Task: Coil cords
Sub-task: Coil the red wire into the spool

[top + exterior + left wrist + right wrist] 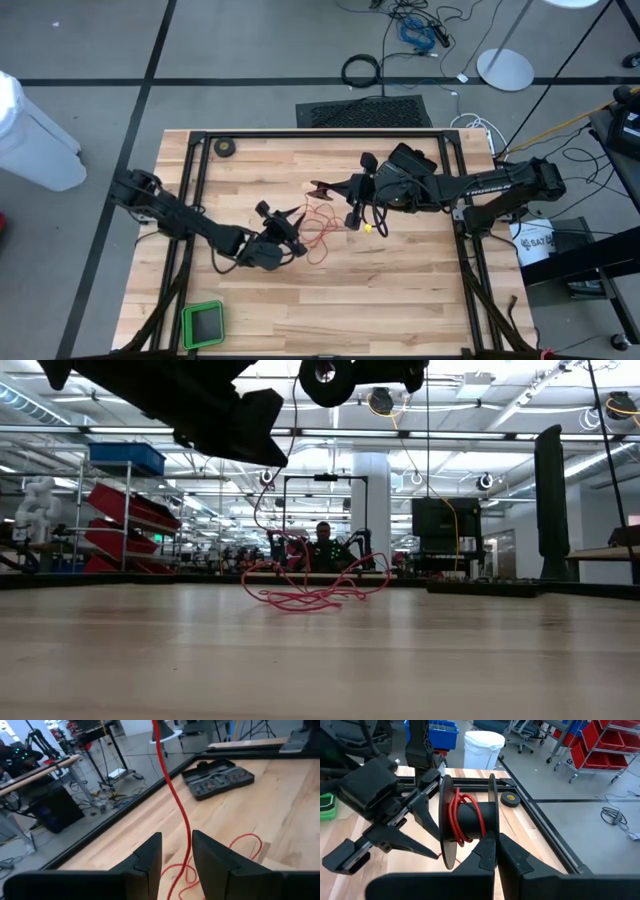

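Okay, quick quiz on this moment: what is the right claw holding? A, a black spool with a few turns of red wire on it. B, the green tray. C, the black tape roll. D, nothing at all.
A: in the right wrist view the right claw is shut on the rim of the black spool, whose core carries a few turns of red wire.

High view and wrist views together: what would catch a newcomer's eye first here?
The red wire, lying in a loose tangle mid-table between the two arms. In the right wrist view, the right gripper holds a black reel by its flange, a few red turns already wound on its core. The left gripper faces it, the wire running up between its parted jaws.
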### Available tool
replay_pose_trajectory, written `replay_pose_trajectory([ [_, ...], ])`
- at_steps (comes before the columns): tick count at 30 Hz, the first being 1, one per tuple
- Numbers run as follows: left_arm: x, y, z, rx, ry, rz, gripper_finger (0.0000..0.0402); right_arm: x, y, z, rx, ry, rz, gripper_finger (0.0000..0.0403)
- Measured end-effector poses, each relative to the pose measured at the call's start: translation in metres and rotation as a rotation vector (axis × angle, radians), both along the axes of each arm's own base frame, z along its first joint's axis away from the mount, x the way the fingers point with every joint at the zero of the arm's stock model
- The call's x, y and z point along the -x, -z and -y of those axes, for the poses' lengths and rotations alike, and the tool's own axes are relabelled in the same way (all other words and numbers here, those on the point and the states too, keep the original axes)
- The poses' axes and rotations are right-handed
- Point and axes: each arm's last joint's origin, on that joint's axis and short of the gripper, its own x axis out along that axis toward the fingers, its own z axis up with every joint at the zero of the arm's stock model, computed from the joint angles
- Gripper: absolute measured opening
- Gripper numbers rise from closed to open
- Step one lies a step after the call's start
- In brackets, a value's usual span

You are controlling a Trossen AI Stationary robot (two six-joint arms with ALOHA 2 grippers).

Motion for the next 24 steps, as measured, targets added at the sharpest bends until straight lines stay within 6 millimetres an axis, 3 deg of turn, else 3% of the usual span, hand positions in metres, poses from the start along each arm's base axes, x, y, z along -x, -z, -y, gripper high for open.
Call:
replay_pose_trajectory([
  [18,-0.006,0.011,0.000,0.087,0.165,-0.055,0.0114,0.000,0.000,0.004,0.003,0.010,-0.004,0.0000],
  [24,0.017,0.011,-0.009,0.086,0.154,-0.067,0.0114,0.001,-0.001,0.002,-0.008,0.009,0.002,0.0000],
])
